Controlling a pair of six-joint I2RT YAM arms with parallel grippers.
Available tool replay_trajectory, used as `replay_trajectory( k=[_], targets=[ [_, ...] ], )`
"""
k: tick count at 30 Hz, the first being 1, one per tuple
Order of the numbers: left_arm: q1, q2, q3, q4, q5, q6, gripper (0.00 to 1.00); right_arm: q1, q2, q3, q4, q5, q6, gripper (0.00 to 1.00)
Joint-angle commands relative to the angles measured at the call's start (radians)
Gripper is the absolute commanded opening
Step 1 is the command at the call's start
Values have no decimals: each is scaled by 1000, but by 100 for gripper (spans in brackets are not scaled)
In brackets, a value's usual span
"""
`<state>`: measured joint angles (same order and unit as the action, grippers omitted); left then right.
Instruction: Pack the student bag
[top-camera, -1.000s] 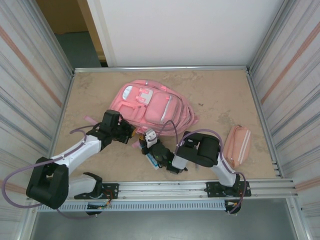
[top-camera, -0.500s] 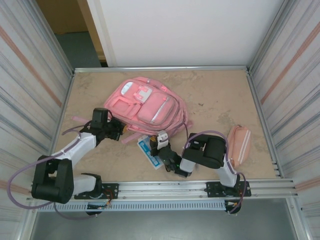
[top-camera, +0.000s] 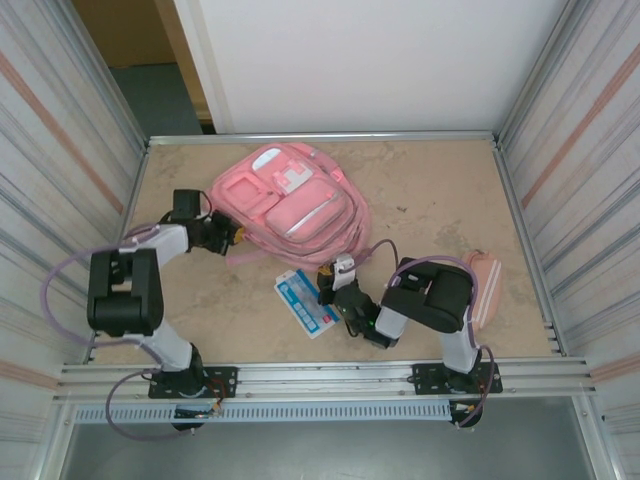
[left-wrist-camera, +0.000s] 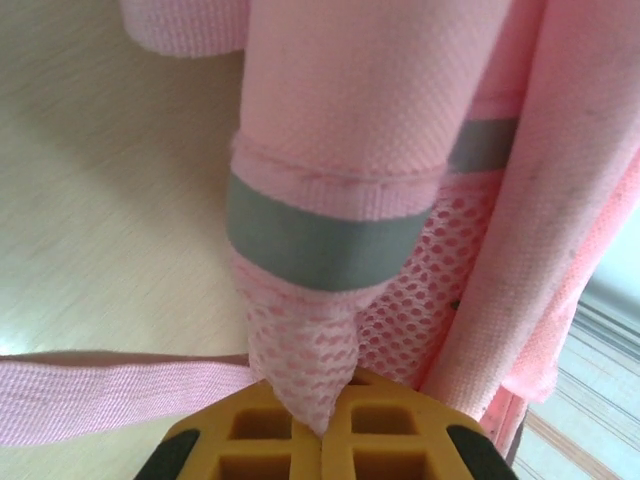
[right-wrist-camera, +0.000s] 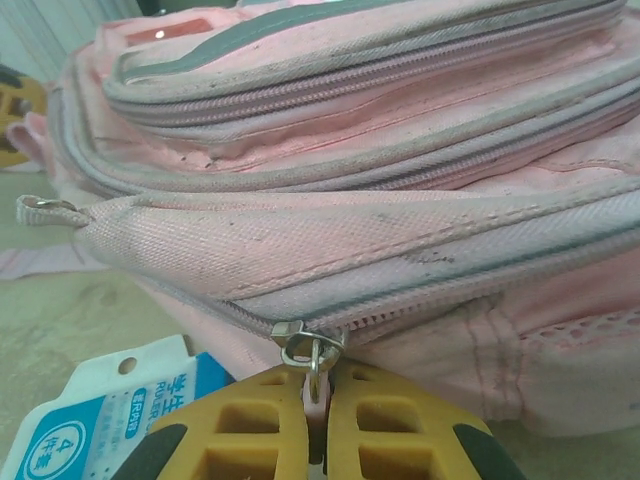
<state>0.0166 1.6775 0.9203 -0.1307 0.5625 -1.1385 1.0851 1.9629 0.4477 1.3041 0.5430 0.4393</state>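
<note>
The pink student bag (top-camera: 290, 205) lies flat at the far left of the table, pockets up. My left gripper (top-camera: 236, 237) is at its left side, shut on the pink mesh end of a strap (left-wrist-camera: 318, 350); a grey band crosses the strap above the yellow pads (left-wrist-camera: 400, 440). At the bag's near edge, my right gripper (top-camera: 344, 266) is shut on the metal zipper pull (right-wrist-camera: 312, 352) of the main zipper (right-wrist-camera: 420, 300), with its tab pinched between the pads. In the right wrist view the bag (right-wrist-camera: 380, 150) rises close ahead with several zipper lines.
A blue-and-white ruler pack (top-camera: 306, 302) lies flat just near of the bag, left of my right gripper. A pink pencil case (top-camera: 487, 285) rests at the right, partly behind the right arm. Metal walls border the table on both sides.
The bag has slid and turned toward the far left with both grippers holding it. My left gripper moved left and away, my right gripper moved right, and the ruler pack came into full view.
</note>
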Motion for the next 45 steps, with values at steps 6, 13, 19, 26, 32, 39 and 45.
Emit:
replay_trajectory(
  k=[6,13,19,26,32,39,45],
  targets=[
    [27,100,149,37,110,41,39,13,2,181,-203,-234,-23,0],
    [39,-225,-117,-223,-2,199,59,35,70,319,-222,-354,-72,0],
    [-7,-487,-308,-204,-41,104,62,50,154,402,-190,-428,-111,0],
    [-148,-557,-376,-88,-149,-49,62,57,185,468,-236,-481,-93,0],
    [-204,-400,-402,76,-147,-111,51,75,158,496,-293,-477,-119,0],
    [-127,-356,-303,10,-196,17,2,36,49,382,-387,-484,-84,0],
    [-55,-399,-238,-78,-251,137,0,-86,-97,194,-458,-575,-12,0]
  ],
)
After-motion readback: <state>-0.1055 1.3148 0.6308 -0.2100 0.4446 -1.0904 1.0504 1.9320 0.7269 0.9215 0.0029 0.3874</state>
